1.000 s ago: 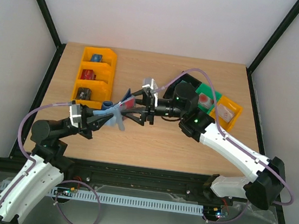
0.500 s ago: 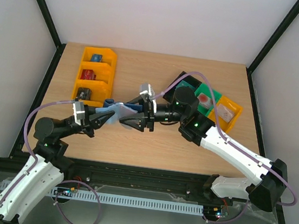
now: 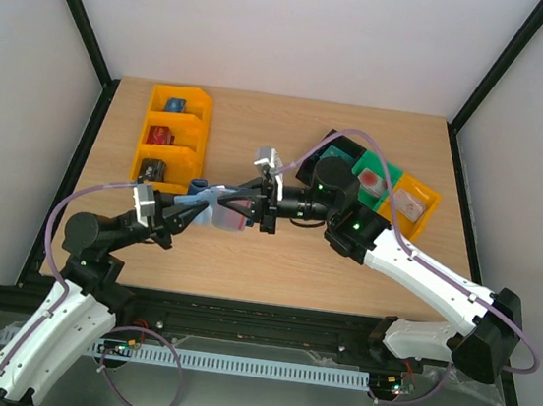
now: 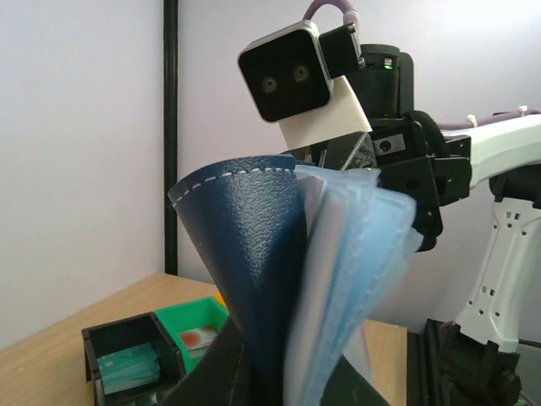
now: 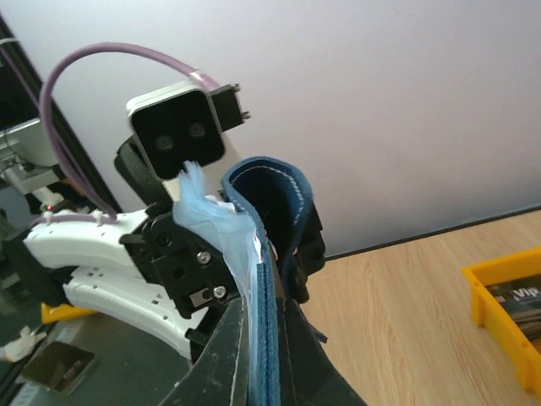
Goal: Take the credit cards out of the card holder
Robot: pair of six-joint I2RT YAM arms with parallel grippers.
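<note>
Navy card holder (image 4: 245, 254) clamped in left gripper (image 3: 189, 209); right gripper (image 5: 264, 347) (open a second ago) now pinches its cover's edge and pale inner leaves; pulling can start.

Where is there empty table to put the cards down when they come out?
Bare wood: the back of the table, between the orange bin and the black bin, and the front strip between the card holder and the near edge. Crowded: the middle, where the left gripper and right gripper both pinch the card holder.
</note>
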